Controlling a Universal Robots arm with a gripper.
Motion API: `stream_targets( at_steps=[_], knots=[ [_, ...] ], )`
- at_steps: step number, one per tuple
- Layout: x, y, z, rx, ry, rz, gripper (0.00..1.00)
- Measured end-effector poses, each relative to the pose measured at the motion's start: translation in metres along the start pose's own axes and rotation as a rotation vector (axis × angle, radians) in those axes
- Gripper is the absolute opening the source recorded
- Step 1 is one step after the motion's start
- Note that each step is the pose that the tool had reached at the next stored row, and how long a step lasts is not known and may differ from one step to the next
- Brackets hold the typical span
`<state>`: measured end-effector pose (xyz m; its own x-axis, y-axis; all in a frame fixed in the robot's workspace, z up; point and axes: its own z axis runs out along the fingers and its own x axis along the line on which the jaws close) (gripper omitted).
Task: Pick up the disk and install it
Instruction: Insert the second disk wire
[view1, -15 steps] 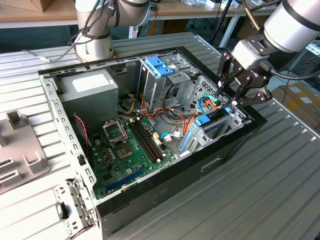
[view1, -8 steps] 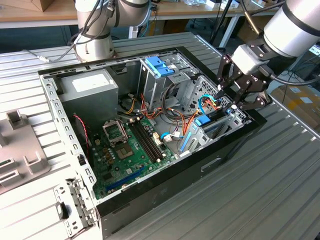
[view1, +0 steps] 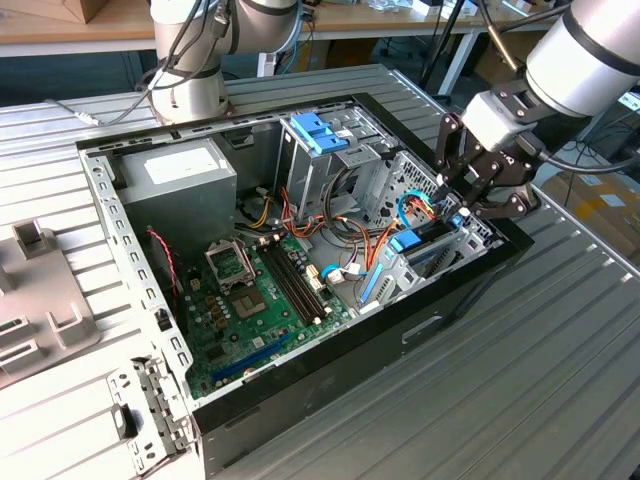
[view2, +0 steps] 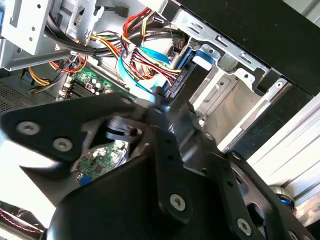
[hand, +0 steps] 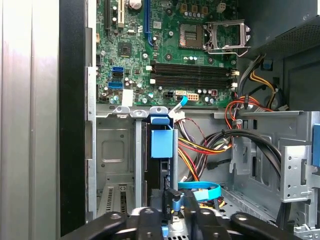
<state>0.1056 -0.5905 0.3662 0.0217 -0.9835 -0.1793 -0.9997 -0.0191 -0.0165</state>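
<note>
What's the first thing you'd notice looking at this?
An opened computer case lies on the metal table, its green motherboard showing inside. The robot's black tool reaches into the corner at the exterior view's right, where the disk with light-blue rails stands on edge in a metal bay beside bright wires.

My bench is a table of ribbed, pale metal slats, seen in the exterior view. 1 open black computer case lies flat on it, near the middle, its inside facing up. On the exterior view's left, a grey moulded tray rests on the slats, just beside the case. Near the case's front corner, a perforated metal bracket lies on the bench too. In the first wrist view the same slats run beside the case's black wall.
</note>
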Motion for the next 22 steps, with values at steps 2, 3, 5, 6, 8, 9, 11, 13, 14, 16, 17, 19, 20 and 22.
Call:
stream_targets(
  at_steps=[2, 3, 5, 6, 8, 9, 11, 13, 14, 16, 17, 19, 20, 22],
  knots=[
    [0.0000, 0.0000, 0.0001, 0.0000, 0.0000, 0.000, 0.22],
    [0.0000, 0.0000, 0.0001, 0.0000, 0.0000, 0.000, 0.16],
    [0.0000, 0.0000, 0.0002, -0.0001, 0.0000, 0.000, 0.16],
    [0.0000, 0.0000, 0.0002, 0.0000, 0.0000, 0.000, 0.16],
    [0.0002, 0.0005, 0.0004, 0.0001, -0.0001, 0.000, 0.16],
    [0.0006, 0.0014, 0.0014, 0.0001, -0.0005, 0.000, 0.16],
    [0.0017, 0.0026, 0.0063, 0.0000, -0.0003, 0.000, 0.16],
    [0.0020, 0.0027, 0.0084, 0.0000, -0.0001, 0.000, 0.16],
    [0.0021, 0.0027, 0.0098, 0.0000, -0.0002, 0.000, 0.16],
    [0.0023, 0.0028, 0.0118, 0.0000, -0.0004, 0.000, 0.16],
    [0.0021, 0.0028, 0.0131, 0.0000, -0.0004, 0.000, 0.16],
    [0.0016, 0.0028, 0.0145, -0.0001, -0.0003, 0.000, 0.16],
    [0.0013, 0.0028, 0.0155, -0.0001, -0.0004, 0.000, 0.16],
    [0.0009, 0.0028, 0.0169, -0.0001, -0.0004, -0.001, 0.16]
  ],
)
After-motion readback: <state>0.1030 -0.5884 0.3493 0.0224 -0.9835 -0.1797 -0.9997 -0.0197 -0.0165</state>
